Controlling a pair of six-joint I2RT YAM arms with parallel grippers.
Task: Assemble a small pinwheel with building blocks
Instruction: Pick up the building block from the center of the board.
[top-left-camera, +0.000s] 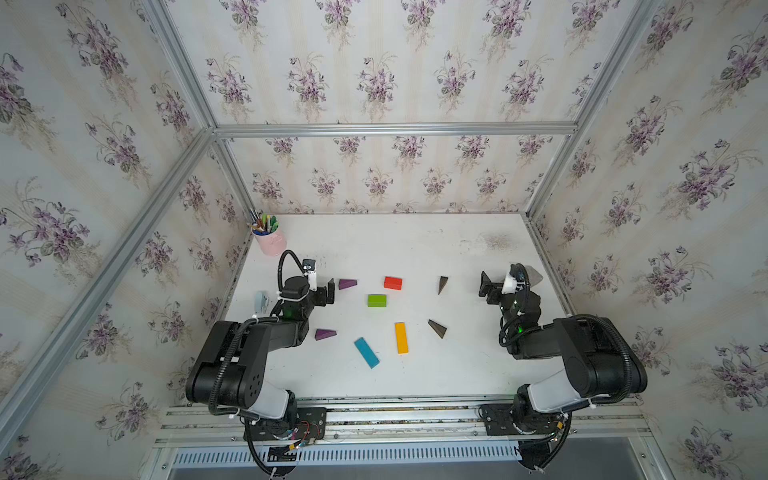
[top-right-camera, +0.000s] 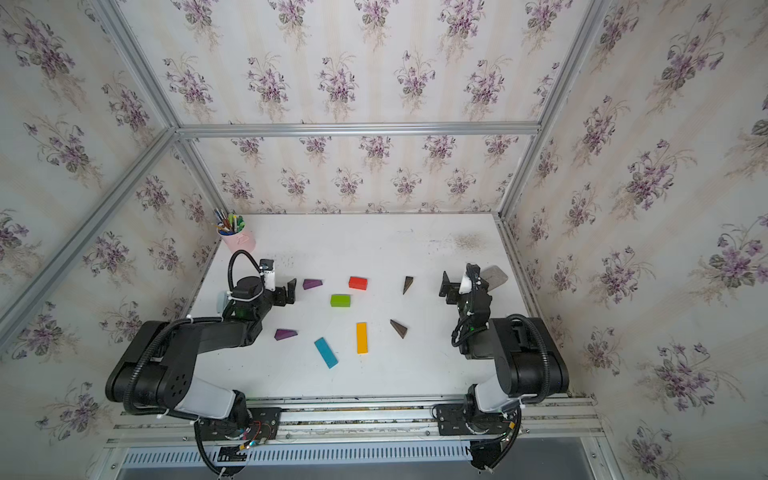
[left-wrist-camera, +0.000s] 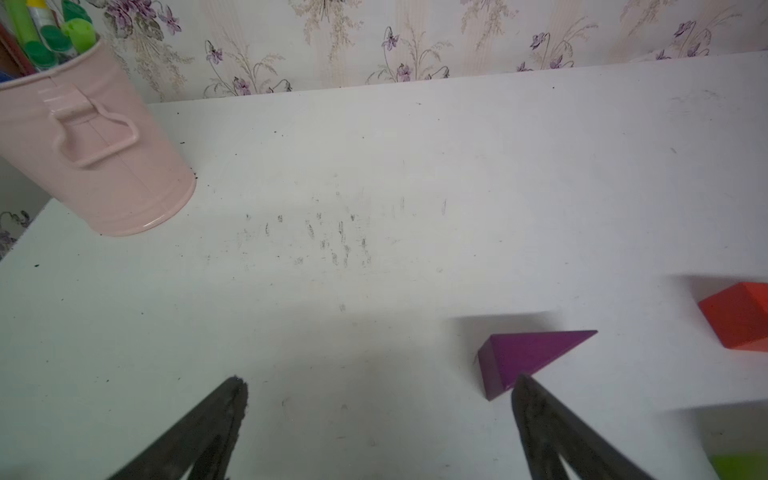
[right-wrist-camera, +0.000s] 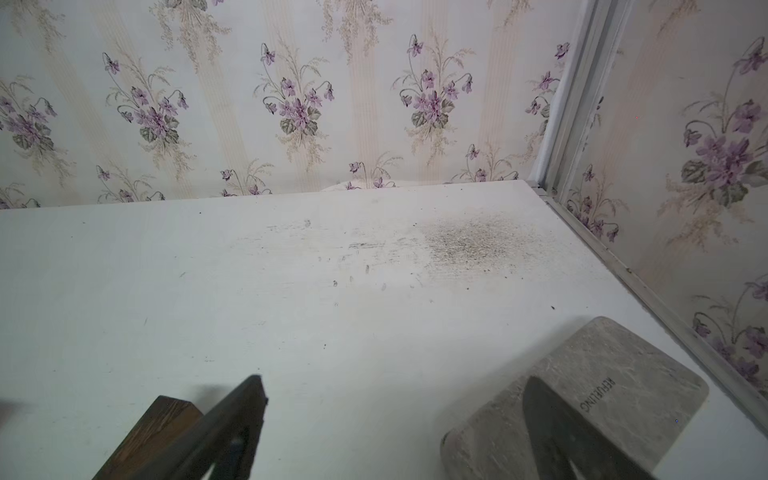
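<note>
My left end effector (top-left-camera: 330, 293) and right end effector (top-left-camera: 483, 286) both hang spread wide and empty over the white counter (top-left-camera: 415, 245), eight building blocks (top-left-camera: 377, 300) scattered unjoined between them, one purple wedge (top-left-camera: 347, 284) just beside my left.

The table (right-wrist-camera: 291, 332) under me looks like matt white board, scuffed and gritty. I see open wood grain on the brown wedge (right-wrist-camera: 158, 428); the purple wedge (left-wrist-camera: 528, 357) and red block (left-wrist-camera: 739, 316) wear smooth matt paint. The pink cup (left-wrist-camera: 124, 178) looks like painted metal with a soft sheen; the grey slab (right-wrist-camera: 615, 374) is stone-mottled, matt.
</note>
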